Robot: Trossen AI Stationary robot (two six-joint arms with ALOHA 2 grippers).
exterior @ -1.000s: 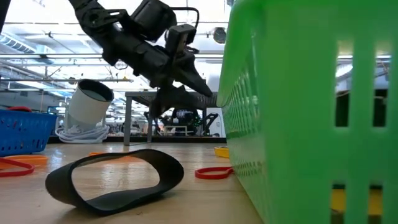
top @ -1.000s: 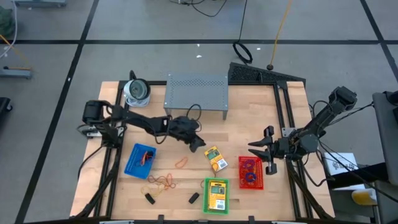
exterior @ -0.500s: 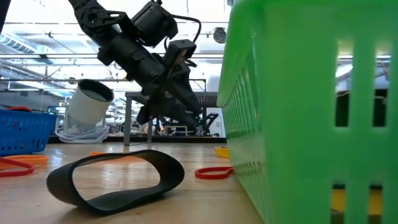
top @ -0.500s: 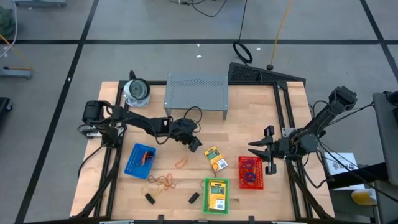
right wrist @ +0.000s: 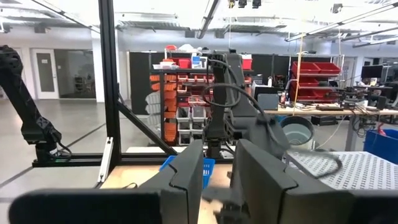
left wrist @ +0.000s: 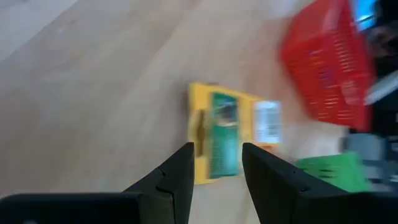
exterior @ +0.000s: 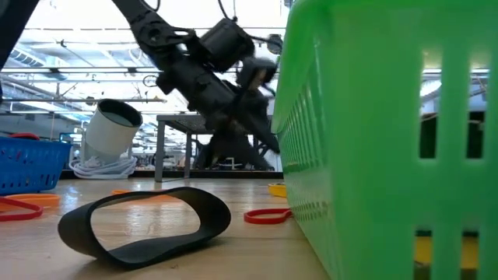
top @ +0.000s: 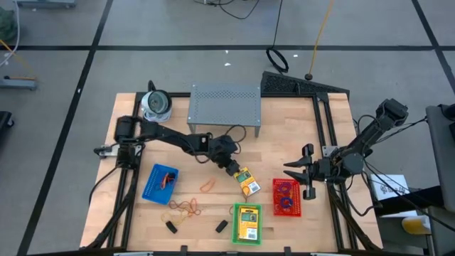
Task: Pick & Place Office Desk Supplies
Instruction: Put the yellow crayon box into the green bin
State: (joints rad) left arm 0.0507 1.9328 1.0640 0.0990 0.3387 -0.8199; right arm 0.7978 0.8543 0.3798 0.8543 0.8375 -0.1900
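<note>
No wording can be read anywhere. The crayon box (left wrist: 233,138) near the table's centre shows a green panel and a white label, and the crayon box in the green basket (top: 247,223) at 6 o'clock has dark print; both are illegible.

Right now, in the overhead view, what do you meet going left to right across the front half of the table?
Blue basket → orange rubber band → loose crayon box with the left gripper above it → red basket → right gripper.
</note>
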